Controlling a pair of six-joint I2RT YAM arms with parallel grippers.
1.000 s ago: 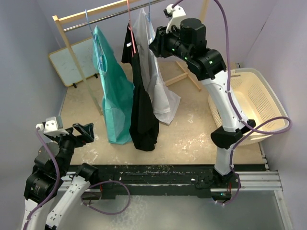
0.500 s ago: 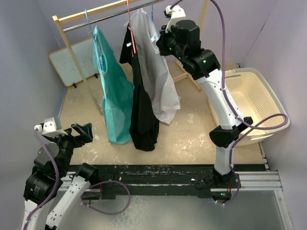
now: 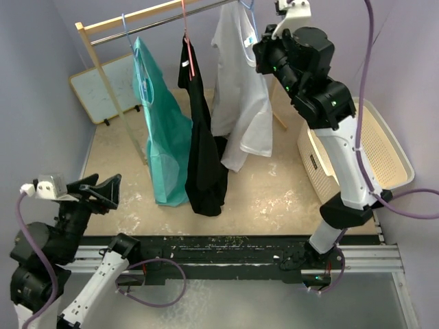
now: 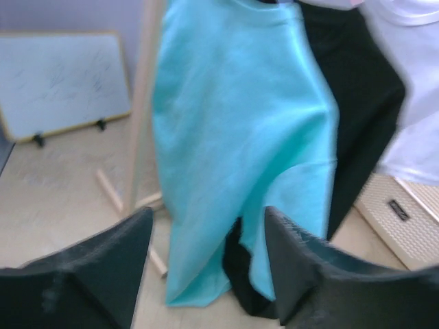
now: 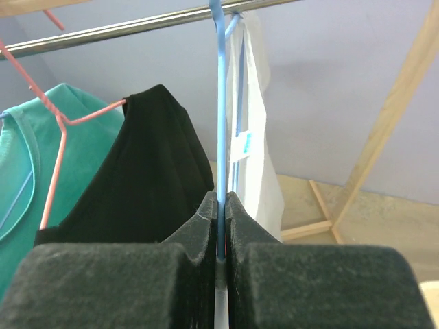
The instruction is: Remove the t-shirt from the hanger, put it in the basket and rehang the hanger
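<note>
Showing a white t-shirt (image 3: 240, 89) hanging on a blue hanger (image 5: 221, 103) near the right end of a metal rail (image 5: 123, 29), long axis running straight down, collar up, hem pointing at the floor. Pinching the hanger's wire just below the rail with the right pincer (image 5: 221, 205), fingers pressed together on it. Crowding in further left along the rail: a black garment (image 3: 202, 137) just beside the shirt, then a teal one (image 3: 164, 130). Holding the left pincer (image 4: 206, 233) spread and empty, low, well apart from the rail. Sitting beyond the rail's right end: a cream laundry basket (image 3: 391, 137).
</note>
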